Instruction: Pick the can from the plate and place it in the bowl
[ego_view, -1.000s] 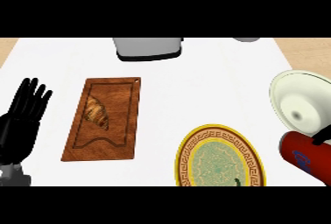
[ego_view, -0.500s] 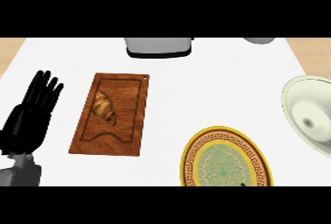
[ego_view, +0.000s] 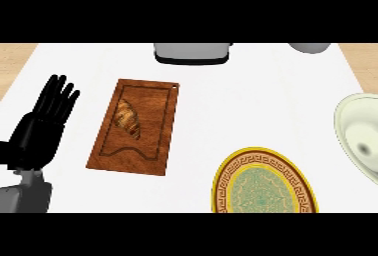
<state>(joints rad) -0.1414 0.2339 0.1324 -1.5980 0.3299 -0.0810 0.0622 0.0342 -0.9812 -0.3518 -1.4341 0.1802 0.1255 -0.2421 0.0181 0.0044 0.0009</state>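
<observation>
In the head view, the white desk (ego_view: 221, 95) fills most of the scene. The left hand (ego_view: 40, 127) rests at about nine o'clock near the left edge, its fingers (ego_view: 60, 95) straight and released, pointing up toward twelve, holding nothing. Just to its right, toward the centre, lies a brown wooden cutting board (ego_view: 140, 127), slightly tilted, with a croissant (ego_view: 128, 117) lying on its upper half. At five o'clock sits the plate (ego_view: 262, 185), yellow-rimmed with a green patterned middle, its lower part cut off by the view's edge; its visible surface carries nothing. At three o'clock the cream bowl (ego_view: 359, 135) is partly cut off by the right edge, well apart from the board and near the plate. At twelve o'clock a grey appliance (ego_view: 192, 52) stands at the desk's far edge, and a pale rounded thing (ego_view: 310, 47) shows at one o'clock. The can and the right hand do not show, so their whereabouts cannot be told.
</observation>
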